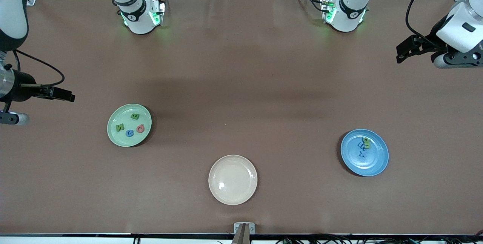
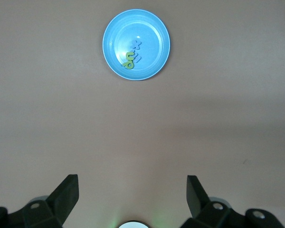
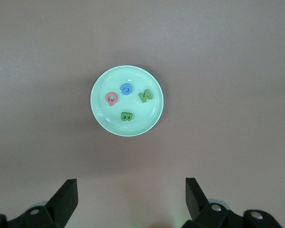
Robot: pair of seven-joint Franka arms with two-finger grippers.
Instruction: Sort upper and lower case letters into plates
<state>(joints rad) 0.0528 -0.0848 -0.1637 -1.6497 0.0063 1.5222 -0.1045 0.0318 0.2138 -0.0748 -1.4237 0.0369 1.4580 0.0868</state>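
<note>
**Ana:** Where did the letters lie at that point?

**Ben:** Four sat in the pale mint green glossy round plate [image 1: 129, 125], toward the right arm's end of the brown-covered table [image 1: 241, 66]: a green B [image 1: 134, 116], a green N [image 1: 120, 126], a blue G [image 1: 129, 133] and a pink-red Q [image 1: 140, 128]. The rest lay bunched in the medium blue glossy round plate [image 1: 364, 152] toward the left arm's end, a yellow-green piece [image 1: 366, 140] touching the blue ones [image 1: 363, 149]; how many blue ones there were could not be told. The cream-beige round plate [image 1: 233, 179], near the table's front edge, held nothing.

**Ana:** So what was the step in hand?

**Ben:** No letter lay loose on the cloth, so the sorting looked done, with only a check left. To do that well, each arm would keep clear of its plate and not nudge the rim, since the small pieces would slide easily on the glaze.

**Ana:** And the arms?

**Ben:** The left was nearly still; the right was moving. The right gripper [image 3: 130, 199] hung at the right arm's end edge of the table, its fingers spread wide and empty, its wrist camera looking at the mint plate. The left gripper [image 2: 132, 194] hung at the left arm's end edge, toward the corner by the bases, jaws likewise apart and holding nothing, looking at the blue plate.
</note>
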